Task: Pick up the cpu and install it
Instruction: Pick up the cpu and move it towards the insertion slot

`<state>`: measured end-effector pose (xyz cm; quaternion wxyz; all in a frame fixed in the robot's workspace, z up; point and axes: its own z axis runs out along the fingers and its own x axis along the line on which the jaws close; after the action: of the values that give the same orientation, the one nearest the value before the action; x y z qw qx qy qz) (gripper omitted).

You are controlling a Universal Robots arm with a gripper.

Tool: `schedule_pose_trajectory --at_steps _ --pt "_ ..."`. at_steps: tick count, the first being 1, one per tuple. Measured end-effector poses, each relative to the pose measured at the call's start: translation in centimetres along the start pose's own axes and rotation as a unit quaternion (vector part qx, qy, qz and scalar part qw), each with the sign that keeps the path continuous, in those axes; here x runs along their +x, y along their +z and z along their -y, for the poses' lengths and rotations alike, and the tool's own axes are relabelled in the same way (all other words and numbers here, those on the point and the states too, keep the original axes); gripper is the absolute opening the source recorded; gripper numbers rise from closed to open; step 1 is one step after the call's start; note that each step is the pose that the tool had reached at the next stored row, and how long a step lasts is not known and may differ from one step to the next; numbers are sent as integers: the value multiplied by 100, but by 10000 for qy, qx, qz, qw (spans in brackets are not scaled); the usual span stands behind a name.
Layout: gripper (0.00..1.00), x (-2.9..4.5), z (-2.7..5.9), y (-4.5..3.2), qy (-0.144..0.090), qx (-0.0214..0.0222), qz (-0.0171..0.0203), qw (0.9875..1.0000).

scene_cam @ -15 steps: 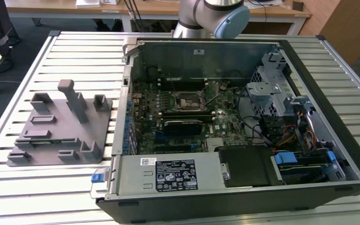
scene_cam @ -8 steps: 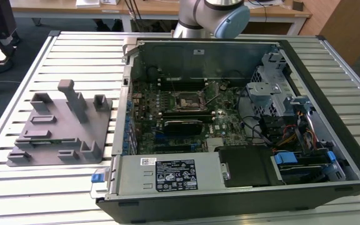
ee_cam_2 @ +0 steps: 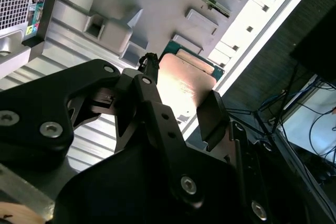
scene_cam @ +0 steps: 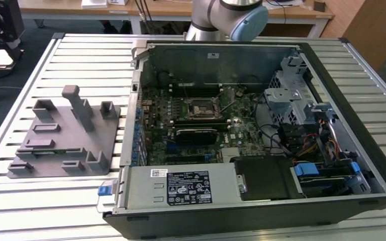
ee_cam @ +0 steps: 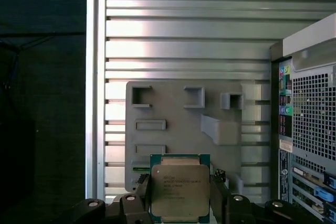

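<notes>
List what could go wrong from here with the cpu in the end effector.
1. The end effector holds the cpu by two opposite edges only, clear of the grey holder block. A slip could tilt or drop it.
2. The socket lies deep inside the computer case, close to cables. The broad end effector might strike something on its way in.
3. If the chip arrives slightly rotated, it probably will not seat in the socket.

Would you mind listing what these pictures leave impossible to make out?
The arm, exterior view: cut off by the picture's top edge.
The cpu, first wrist view: one edge cut off by the frame, sides covered by the fingers.
The socket, exterior view: too small to tell whether its frame is open.
</notes>
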<state>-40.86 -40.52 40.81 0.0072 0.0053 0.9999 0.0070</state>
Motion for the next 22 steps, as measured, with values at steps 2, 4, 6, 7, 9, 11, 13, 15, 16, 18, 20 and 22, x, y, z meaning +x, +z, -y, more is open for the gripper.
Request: schedule_pose_trajectory --at_steps 2,4,6,7,9,11,13,15,16,18,20,22 --pt "54 -25 0 0 0 0 0 10000" --pt "54 -50 0 0 0 0 -1 10000" --pt "54 -76 -1 1 0 0 0 10000" --pt "54 -89 -1 1 0 0 0 10000" --pt "54 -114 -1 1 0 0 0 10000" --pt "54 -138 -1 1 0 0 -1 10000" --pt "54 -167 -2 2 0 0 -1 10000" --pt "54 -196 -2 2 0 0 -1 10000" --pt "54 -211 -2 2 0 1 -1 10000" --pt "54 -236 -2 3 0 0 0 10000" --pt "54 -262 -3 3 0 0 0 10000" --pt "54 -289 -3 4 0 0 -1 10000"
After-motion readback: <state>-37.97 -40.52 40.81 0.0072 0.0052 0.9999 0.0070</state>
